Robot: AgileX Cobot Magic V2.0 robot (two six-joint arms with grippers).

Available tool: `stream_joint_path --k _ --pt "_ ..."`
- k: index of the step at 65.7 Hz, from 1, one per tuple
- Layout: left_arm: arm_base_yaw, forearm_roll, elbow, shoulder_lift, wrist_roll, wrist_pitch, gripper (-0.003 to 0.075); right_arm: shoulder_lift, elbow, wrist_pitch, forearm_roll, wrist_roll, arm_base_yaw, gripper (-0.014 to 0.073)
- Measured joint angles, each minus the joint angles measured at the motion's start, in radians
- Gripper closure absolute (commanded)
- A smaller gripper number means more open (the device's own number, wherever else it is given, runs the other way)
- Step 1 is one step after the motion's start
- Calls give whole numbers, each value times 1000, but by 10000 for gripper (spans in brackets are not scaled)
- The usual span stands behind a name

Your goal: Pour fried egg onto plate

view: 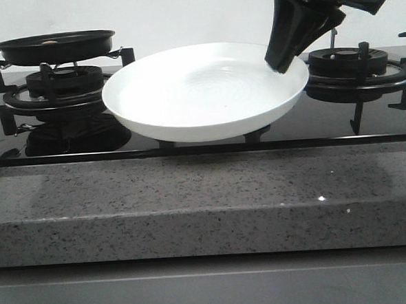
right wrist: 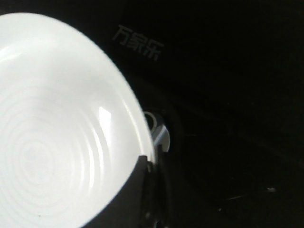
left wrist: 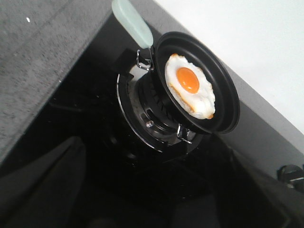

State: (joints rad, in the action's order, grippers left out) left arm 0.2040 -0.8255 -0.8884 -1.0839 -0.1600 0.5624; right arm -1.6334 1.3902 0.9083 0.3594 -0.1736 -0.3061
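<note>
The white plate point(view: 206, 90) hangs a little above the black hob at the middle, held by its right rim. My right gripper point(view: 280, 64) is shut on that rim; the right wrist view shows the plate point(right wrist: 61, 133) and the gripper point(right wrist: 148, 164) clamped over its edge. The fried egg point(left wrist: 190, 90), white with an orange yolk, lies in the black frying pan point(left wrist: 228, 95), which has a pale green handle point(left wrist: 133, 21). The pan point(view: 55, 47) sits on the back left burner. My left gripper point(left wrist: 156, 199) is open and empty.
The left burner grate point(view: 54, 89) holds the pan. The right burner grate point(view: 356, 67) stands just behind the right gripper. A speckled grey stone counter edge point(view: 206, 200) runs along the front of the hob. A white wall is behind.
</note>
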Motion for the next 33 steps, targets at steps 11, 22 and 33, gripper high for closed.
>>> stream_joint_path --k 11,22,33 --pt "119 -318 -126 -213 -213 201 206 0 0 0 1 -2 0 661" --pt "165 -456 -243 -410 -307 303 206 0 0 0 1 -2 0 661" --pt "167 -478 -381 -563 -323 361 206 0 0 0 1 -2 0 661"
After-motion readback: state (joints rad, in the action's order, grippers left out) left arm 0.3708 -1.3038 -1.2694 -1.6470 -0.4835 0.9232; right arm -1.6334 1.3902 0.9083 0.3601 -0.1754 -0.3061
